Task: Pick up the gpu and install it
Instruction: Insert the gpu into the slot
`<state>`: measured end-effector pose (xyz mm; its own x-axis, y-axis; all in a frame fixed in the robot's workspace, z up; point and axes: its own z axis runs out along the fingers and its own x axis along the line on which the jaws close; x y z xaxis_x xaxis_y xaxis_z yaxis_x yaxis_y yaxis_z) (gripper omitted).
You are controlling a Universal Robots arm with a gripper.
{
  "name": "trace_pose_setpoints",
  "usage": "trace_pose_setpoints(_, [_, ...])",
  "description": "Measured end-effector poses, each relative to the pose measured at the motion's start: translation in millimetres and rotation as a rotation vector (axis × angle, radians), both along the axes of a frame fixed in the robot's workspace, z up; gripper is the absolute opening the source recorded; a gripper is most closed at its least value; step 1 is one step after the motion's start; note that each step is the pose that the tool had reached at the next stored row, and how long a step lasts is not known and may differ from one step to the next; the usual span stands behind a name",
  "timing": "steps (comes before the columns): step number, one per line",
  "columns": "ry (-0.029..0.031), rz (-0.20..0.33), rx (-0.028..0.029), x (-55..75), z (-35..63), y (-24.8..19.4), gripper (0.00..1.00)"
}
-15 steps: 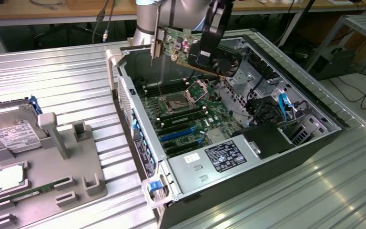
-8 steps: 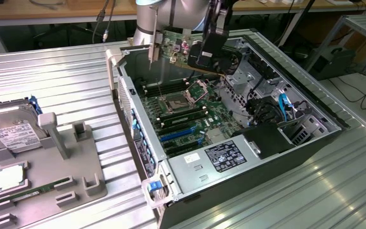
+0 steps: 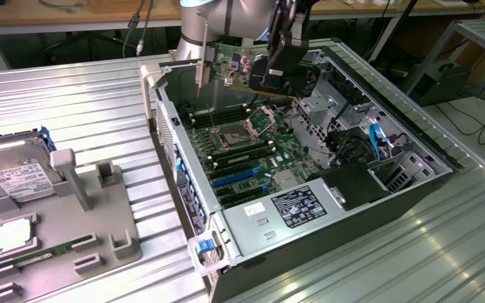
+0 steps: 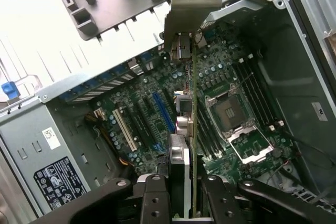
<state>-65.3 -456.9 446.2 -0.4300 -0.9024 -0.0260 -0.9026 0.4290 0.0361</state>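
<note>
We are seeing the gpu (image 4: 192, 129) edge-on in the wrist view, its near end disappearing between the gripper (image 4: 185, 203) fingers. In the exterior view the gripper is covering much of the gpu. The arm (image 3: 225, 16) is running off the top edge, and the hard drive (image 3: 15, 175) is being clipped at the exterior view's left. We are finding the power supply label (image 3: 297, 207) too small to read.
</note>
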Motion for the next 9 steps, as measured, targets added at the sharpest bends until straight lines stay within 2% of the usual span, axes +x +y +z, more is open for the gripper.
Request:
trace_pose_setpoints(7, [0.0000, 0.098, 0.0000, 0.0, -0.2, 0.0, 0.28])
trace_pose_setpoints(9, [-0.0017, 0.123, 0.0000, 0.1, -0.6, 0.0, 0.28])
